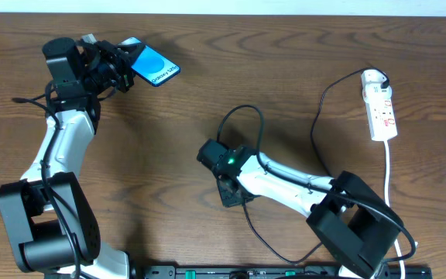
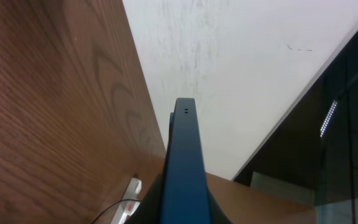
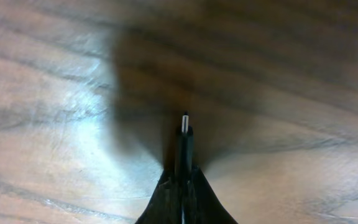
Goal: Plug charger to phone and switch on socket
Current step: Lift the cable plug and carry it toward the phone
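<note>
L gripper [image 1: 122, 66] clamps phone [image 1: 155, 68]; R gripper [image 1: 228, 191] pinches charger [image 3: 184, 142], plug ahead of tips. Unplugged yet; socket [image 1: 381, 108] far off, unswitched I'd guess.

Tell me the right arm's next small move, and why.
Probably raise the right gripper and start carrying it toward the phone. It is shut on the charger plug, whose tip sticks out ahead just above the table. The left gripper holds the phone well across the table, so plug and phone are far apart.
</note>
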